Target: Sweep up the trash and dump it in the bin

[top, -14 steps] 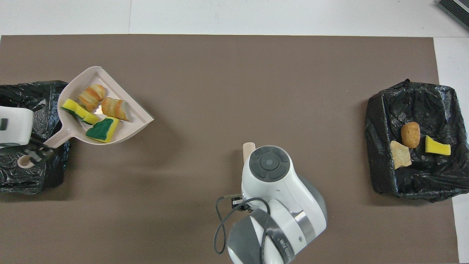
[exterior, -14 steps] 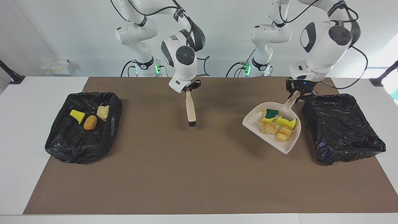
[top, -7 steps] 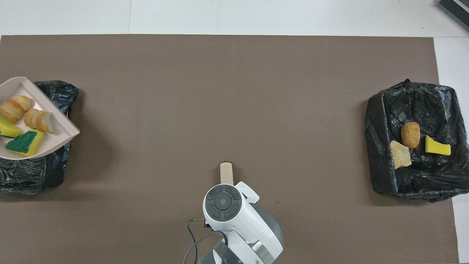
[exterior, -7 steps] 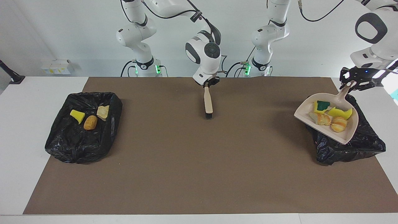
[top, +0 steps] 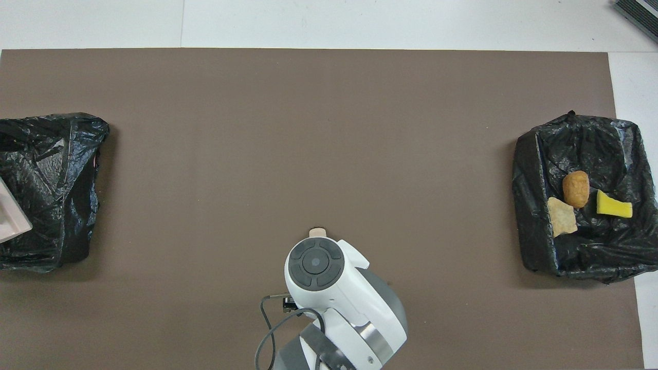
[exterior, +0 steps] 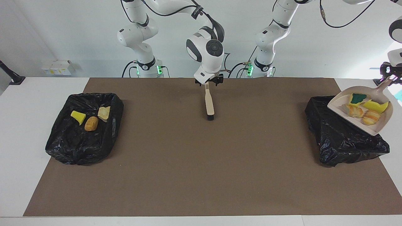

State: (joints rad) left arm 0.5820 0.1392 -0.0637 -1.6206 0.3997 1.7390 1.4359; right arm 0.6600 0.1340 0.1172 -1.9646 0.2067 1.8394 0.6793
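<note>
My left gripper [exterior: 390, 77] is shut on the handle of the beige dustpan [exterior: 377, 125] and holds it up, tilted, over the outer end of the black bag-lined bin [exterior: 342, 135] at the left arm's end. The trash lies in the pan: a green-topped sponge [exterior: 358, 98], a yellow wedge [exterior: 375, 106] and two bread chunks [exterior: 355, 111]. The overhead view shows only a corner of the pan [top: 10, 221] over that bin [top: 51, 185]. My right gripper [exterior: 208, 84] is letting go of the brush [exterior: 209, 103], bristles down, over the mat's middle near the robots.
A second black bag-lined bin [exterior: 78, 147] stands at the right arm's end and holds a yellow wedge [exterior: 78, 117] and two bread pieces [exterior: 91, 123]. In the overhead view it sits at the mat's edge [top: 534, 205]. The brown mat [exterior: 201, 163] covers the table.
My left gripper carried the loaded dustpan up from beside the bin and out over it. My right gripper drew the brush back toward the robots and then began to open.
</note>
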